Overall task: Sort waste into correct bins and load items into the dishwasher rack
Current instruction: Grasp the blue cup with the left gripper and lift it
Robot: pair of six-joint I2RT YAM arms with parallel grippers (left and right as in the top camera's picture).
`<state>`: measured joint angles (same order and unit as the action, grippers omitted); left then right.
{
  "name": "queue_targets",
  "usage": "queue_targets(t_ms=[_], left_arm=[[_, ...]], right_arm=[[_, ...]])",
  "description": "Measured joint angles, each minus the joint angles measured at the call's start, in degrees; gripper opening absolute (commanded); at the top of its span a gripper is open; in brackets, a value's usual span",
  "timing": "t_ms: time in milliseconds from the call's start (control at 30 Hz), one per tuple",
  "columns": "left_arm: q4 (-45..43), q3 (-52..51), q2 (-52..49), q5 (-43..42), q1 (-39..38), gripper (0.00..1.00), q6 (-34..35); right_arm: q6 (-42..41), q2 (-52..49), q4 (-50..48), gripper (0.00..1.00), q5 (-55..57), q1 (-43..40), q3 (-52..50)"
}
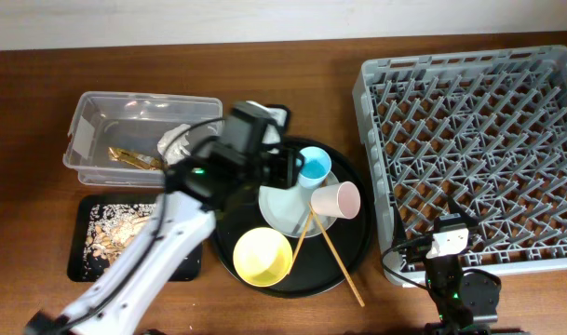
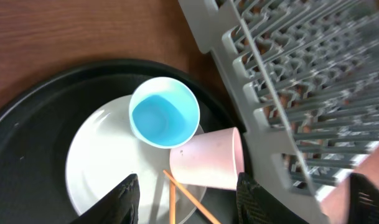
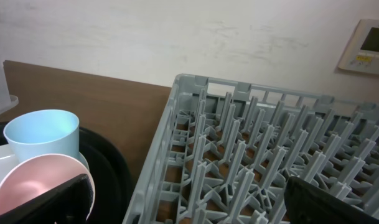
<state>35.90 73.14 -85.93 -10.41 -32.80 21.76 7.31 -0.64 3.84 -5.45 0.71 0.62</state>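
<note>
While blue cup [image 2: 164, 112] stands, pink cup [image 2: 208, 163] lies tipped.

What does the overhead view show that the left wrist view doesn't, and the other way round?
Only overhead: the clear tub holding the gold-brown wrapper and white napkin, the shallow black tray with food scraps, the yellow bowl, and the right hand.
Only left wrist: the left hand part open, just below the pink cup.
Both: blue cup, pink cup on its side, plate, chopsticks, round black tray, rack.
</note>
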Motion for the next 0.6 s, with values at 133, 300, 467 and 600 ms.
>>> queue_targets(t_ms=[133,300,467,600], left_arm=[[-4.5,0.0,-6.1,4.9,-3.3,0.50,0.1],[-7.1,0.0,-11.6,12.0,-3.4,0.51,0.3],[-8.7,0.0,-14.9,14.6,-3.4,0.50,1.0],[-10.2,0.0,-17.9,15.0,-3.4,0.49,2.3]], right_arm=[[0.0,0.0,0.0,0.99,0.0,0.0,0.0],[0.0,0.0,0.0,0.98,0.0,0.0,0.0],[0.0,0.0,0.0,0.99,0.0,0.0,0.0],[0.0,0.0,0.0,0.99,0.0,0.0,0.0]])
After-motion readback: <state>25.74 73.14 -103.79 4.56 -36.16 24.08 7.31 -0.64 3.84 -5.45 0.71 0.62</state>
